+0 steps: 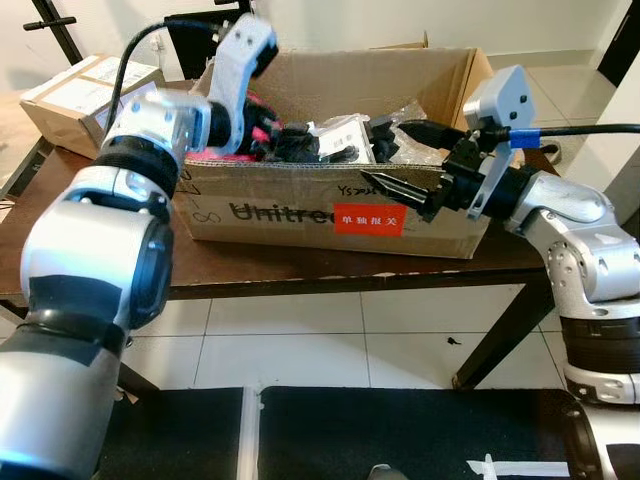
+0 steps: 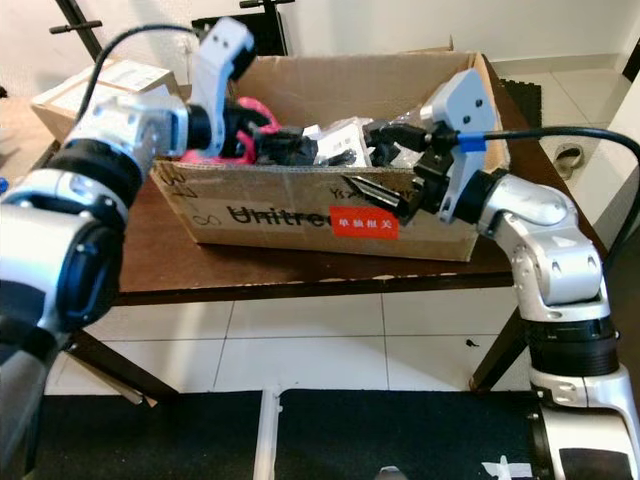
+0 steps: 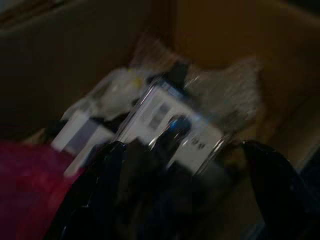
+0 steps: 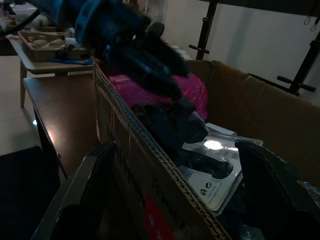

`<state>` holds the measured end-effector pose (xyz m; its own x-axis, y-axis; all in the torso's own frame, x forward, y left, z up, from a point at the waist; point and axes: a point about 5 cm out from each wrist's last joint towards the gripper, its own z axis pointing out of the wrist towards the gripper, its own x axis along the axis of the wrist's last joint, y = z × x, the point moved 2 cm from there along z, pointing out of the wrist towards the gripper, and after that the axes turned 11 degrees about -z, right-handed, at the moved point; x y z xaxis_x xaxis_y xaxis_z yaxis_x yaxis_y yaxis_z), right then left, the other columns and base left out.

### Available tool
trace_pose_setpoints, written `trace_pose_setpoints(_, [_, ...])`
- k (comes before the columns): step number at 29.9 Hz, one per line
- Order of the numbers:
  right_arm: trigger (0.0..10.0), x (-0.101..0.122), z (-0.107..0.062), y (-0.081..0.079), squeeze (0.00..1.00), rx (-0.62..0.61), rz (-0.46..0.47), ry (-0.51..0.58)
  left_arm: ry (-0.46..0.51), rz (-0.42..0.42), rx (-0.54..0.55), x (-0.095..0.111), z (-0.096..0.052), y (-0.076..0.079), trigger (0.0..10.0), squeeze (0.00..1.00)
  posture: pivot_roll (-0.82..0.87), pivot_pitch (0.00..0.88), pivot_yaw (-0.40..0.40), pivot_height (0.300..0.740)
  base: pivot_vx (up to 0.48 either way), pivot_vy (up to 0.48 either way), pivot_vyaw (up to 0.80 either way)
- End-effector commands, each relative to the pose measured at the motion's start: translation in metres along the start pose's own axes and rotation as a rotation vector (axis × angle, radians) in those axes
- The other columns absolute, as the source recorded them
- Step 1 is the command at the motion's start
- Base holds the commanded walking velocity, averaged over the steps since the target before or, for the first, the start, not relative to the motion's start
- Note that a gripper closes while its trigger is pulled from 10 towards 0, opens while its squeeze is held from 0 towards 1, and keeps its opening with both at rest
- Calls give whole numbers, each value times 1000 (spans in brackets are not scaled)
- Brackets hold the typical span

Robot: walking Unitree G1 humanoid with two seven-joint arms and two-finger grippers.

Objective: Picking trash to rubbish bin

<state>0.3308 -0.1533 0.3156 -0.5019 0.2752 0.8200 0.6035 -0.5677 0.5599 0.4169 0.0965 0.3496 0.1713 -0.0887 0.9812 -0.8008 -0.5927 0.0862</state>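
Closest to the camera was the left arm [image 1: 90, 270], big and silver, reaching up over the near left corner of the cardboard box [image 1: 330, 215] so its left gripper [image 2: 262, 137] hovered above the junk inside. From the wrist view its two black fingers [image 3: 102, 195] were spread wide with a clear plastic packet [image 3: 172, 125] lying in the gap between them, not touching either one as far as I could see, though that shot was pretty blurry. Something pink [image 2: 232, 128] sat just beside that gripper at the left end of the box.

Over on the other side, the right gripper [image 1: 400, 192] hovered at the box's front wall near the red sticker [image 1: 368, 219], fingers parted and holding nothing, one on each side of the cardboard edge. That wall stood between its two fingers, and the trash [image 1: 330, 140] was all piled inside: black bits and clear packets.

Box sat on a brown table [image 1: 300, 265], with a smaller taped carton [image 1: 85, 95] at the far left, white tile floor [image 1: 330, 340] and a black mat [image 1: 350, 430] below.
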Motion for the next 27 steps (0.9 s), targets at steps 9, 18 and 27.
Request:
trace_pose_setpoints(9, [10000,5,-1,2,0,-3,-14,23,17,71,7,9,0,2,10000,0,-73,137,107,740,0,0,0])
trace_pose_setpoints(18, [10000,19,-12,-20,0,155,95,154,-65,301,-106,9,-46,-12,10000,0,-76,142,110,740,0,0,0])
trace_pose_setpoints(27, [10000,26,-10,-53,0,361,216,241,-199,313,-108,-6,-79,-28,10000,0,-73,145,104,740,0,0,0])
